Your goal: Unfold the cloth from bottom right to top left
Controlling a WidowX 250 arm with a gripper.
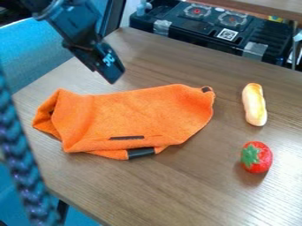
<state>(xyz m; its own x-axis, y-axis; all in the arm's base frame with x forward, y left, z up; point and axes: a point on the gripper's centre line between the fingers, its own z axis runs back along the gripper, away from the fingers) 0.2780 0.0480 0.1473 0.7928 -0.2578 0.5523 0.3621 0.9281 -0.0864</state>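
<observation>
Camera view: angular black claw (111,76), closure unclear, hung behind the folded orange cloth (138,115); double-thickness pinching risked dragging it whole.

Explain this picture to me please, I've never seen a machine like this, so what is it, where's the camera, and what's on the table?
The machine is a black robot arm, coming in from the upper left. Its end effector, the grasping part, hangs over the wooden table and doesn't appear to hold anything. A fixed camera looks down at a slant. On the table lies a crumpled, partly folded orange cloth. To its right in the view are a toy bread roll and, nearer the camera, a toy strawberry. Behind the table is a black toy stove.
</observation>
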